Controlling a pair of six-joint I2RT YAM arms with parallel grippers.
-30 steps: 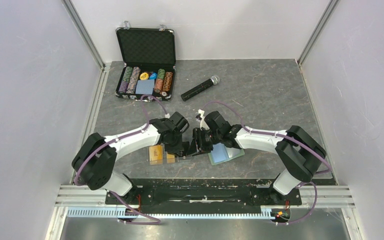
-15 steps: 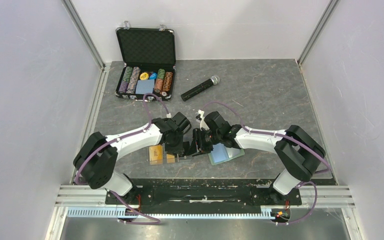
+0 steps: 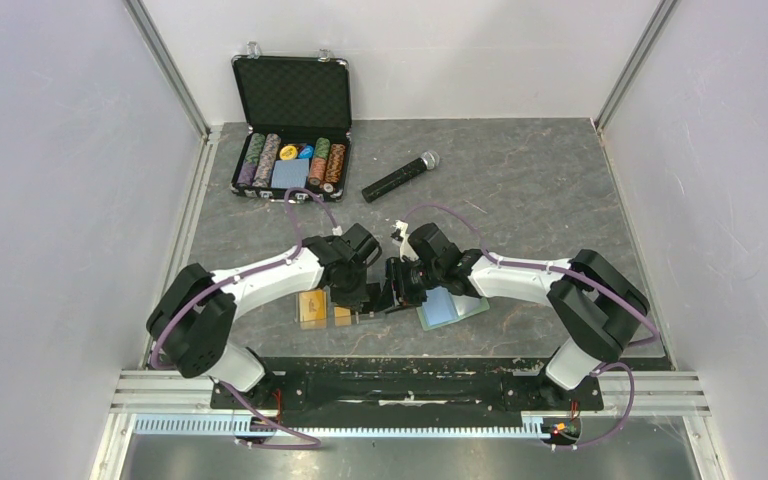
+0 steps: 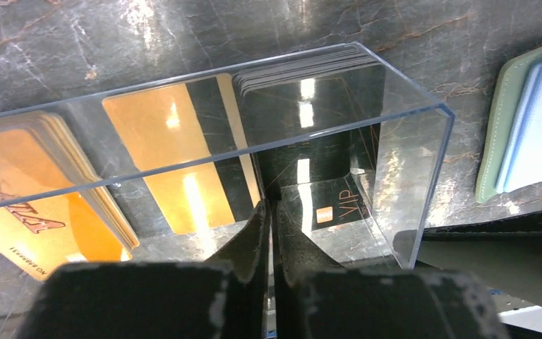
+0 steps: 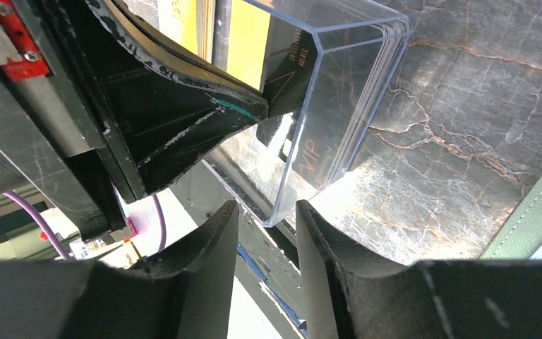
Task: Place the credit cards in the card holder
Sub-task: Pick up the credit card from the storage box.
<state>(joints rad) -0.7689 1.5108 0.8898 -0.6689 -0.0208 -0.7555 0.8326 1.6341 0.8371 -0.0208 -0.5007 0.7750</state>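
Note:
The credit cards lie in a clear plastic tray (image 4: 409, 176): an orange stack (image 4: 35, 191), a gold-tan card (image 4: 176, 155) and a black VIP card (image 4: 324, 205). My left gripper (image 4: 271, 212) is shut at the black card's edge; it also shows in the top view (image 3: 360, 312). My right gripper (image 5: 267, 212) is open, with the tray's corner (image 5: 353, 92) just beyond its fingertips and apart from them. The sage-green card holder (image 3: 452, 306) lies open, light blue inside, right of the tray and under my right arm. Its edge shows in both wrist views (image 4: 529, 127) (image 5: 536, 219).
An open black case of poker chips (image 3: 290, 160) stands at the back left. A black microphone (image 3: 398, 177) lies to its right. The two wrists are close together above the table's near edge (image 3: 410, 345). Grey walls stand on both sides.
My left wrist has barely shifted, and its gripper has shut. My right arm has barely moved.

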